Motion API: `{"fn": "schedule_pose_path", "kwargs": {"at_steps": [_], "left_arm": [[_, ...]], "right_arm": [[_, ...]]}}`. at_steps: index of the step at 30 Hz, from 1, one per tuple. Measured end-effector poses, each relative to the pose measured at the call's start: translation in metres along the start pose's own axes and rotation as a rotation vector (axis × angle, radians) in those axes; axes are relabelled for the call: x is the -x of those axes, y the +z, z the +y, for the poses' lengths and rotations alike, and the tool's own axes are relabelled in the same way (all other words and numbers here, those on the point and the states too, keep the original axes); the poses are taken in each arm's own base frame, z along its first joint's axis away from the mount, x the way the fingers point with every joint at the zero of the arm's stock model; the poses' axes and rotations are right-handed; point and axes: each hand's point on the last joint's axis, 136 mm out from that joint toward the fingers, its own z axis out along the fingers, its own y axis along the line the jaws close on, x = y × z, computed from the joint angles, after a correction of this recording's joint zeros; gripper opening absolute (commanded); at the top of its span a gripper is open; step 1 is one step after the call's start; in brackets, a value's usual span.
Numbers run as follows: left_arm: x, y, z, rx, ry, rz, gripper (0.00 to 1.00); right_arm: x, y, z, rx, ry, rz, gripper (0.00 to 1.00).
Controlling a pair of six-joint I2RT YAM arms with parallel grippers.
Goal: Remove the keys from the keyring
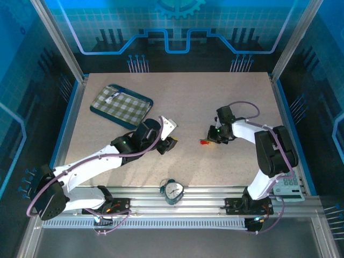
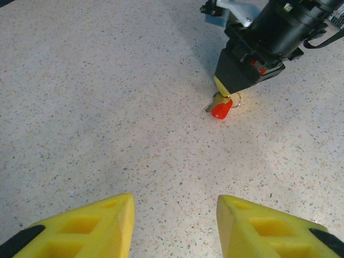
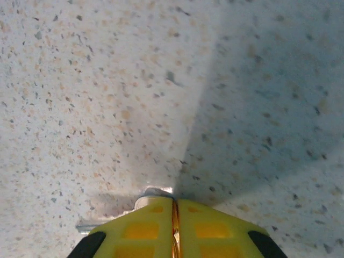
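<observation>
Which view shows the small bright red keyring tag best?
Left wrist: the small bright red tag is clear under the right gripper. Top external gives it as a red speck; right wrist, a metal glint, perhaps its ring.

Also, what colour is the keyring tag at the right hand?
The keyring tag is bright red; the left wrist view shows it best.

The keyring (image 2: 221, 109) is a small bright red tag held just over the speckled surface (image 2: 107, 107) at the tips of my right fingers (image 2: 220, 88), which are pressed together on its key or ring. Its thin pale ring curls out just beside the tag (barely visible). The key (image 3: 152, 193) is a sliver of grey metal peeking from under those fingertips, its shape mostly hidden.
</observation>
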Motion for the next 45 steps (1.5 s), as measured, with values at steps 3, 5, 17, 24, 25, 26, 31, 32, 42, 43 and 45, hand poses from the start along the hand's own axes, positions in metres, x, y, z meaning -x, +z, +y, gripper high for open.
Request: {"fn": "schedule_pose_path", "kwargs": {"at_steps": [3, 5, 17, 24, 25, 26, 31, 32, 42, 43, 45], "left_arm": [[-0.002, 0.003, -0.001, -0.007, -0.002, 0.010, 0.46], [-0.002, 0.004, -0.002, -0.012, -0.003, 0.009, 0.46], [-0.002, 0.007, -0.007, -0.041, -0.029, 0.008, 0.47], [-0.009, 0.017, -0.016, -0.084, -0.050, 0.041, 0.47], [-0.010, 0.019, -0.018, -0.093, -0.053, 0.048, 0.47], [-0.010, 0.022, -0.020, -0.103, -0.053, 0.055, 0.47], [-0.007, 0.045, -0.036, -0.172, -0.048, 0.104, 0.50], [-0.004, 0.051, -0.039, -0.185, -0.047, 0.112, 0.52], [-0.013, 0.106, -0.067, -0.324, -0.120, 0.209, 0.66], [-0.014, 0.111, -0.068, -0.327, -0.127, 0.217, 0.64], [-0.015, 0.120, -0.069, -0.326, -0.138, 0.230, 0.59]], "right_arm": [[-0.005, -0.001, -0.001, 0.075, 0.087, -0.020, 0.11], [-0.008, 0.000, 0.001, 0.120, 0.141, -0.035, 0.15], [-0.046, 0.011, 0.055, 0.309, 0.250, 0.026, 0.29], [-0.064, -0.010, 0.042, 0.337, 0.288, 0.050, 0.41], [-0.063, -0.017, 0.038, 0.338, 0.291, 0.038, 0.42], [-0.061, -0.024, 0.036, 0.340, 0.290, 0.021, 0.44], [-0.041, -0.072, 0.024, 0.366, 0.248, -0.121, 0.48], [-0.036, -0.081, 0.019, 0.368, 0.249, -0.152, 0.49], [-0.034, -0.114, -0.034, 0.344, 0.327, -0.263, 0.53], [-0.036, -0.114, -0.035, 0.347, 0.327, -0.260, 0.52], [-0.038, -0.116, -0.037, 0.353, 0.328, -0.256, 0.53]]}}
